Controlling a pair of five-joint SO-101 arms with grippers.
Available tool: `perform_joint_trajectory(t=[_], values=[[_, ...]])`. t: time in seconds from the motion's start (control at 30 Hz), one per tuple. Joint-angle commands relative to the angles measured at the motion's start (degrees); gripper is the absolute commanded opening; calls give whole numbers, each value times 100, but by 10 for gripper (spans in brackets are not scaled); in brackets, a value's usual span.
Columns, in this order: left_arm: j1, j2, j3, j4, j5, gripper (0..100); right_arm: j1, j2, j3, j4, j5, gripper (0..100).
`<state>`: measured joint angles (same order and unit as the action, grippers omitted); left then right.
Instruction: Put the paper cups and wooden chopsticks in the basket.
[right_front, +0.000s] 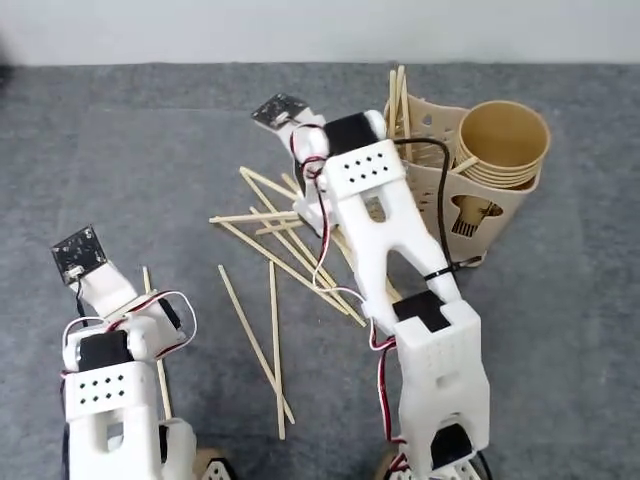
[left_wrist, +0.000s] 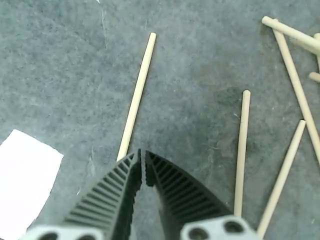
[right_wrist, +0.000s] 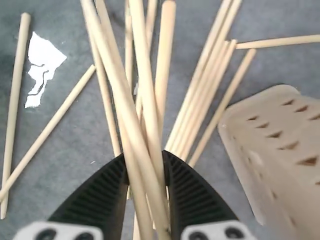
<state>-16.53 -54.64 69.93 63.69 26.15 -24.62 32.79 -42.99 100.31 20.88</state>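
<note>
At lower left, your left gripper (left_wrist: 142, 156) is resting with its jaws together beside a pale wooden chopstick (left_wrist: 136, 95). At centre, your right gripper (right_wrist: 145, 162) is clamping several such sticks (right_wrist: 145, 100). At upper right, the beige perforated plastic basket (right_front: 510, 205) is holding stacked tan paper cups (right_front: 503, 140).

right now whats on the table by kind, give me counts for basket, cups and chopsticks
basket: 1
cup stack: 1, standing in the basket, nested too tightly to count the cups
chopsticks: at least 12, heaped and crossing, so no exact count
total: at least 14
</note>
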Motion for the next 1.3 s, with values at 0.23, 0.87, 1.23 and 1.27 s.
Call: perform_joint_trajectory(t=[0.23, 0.87, 1.23, 1.27], values=[[-18, -176, -40, -105, -44, 13, 224, -1270, -290, 251, 255, 8], [-26, -176, -40, -105, -44, 13, 136, -2721, -316, 57, 211, 8], [-26, -176, -31, -105, -44, 13, 180, -3556, -325, -752, 211, 8], [-26, -176, -31, -105, -44, 13, 180, -3609, -325, -857, 211, 8]])
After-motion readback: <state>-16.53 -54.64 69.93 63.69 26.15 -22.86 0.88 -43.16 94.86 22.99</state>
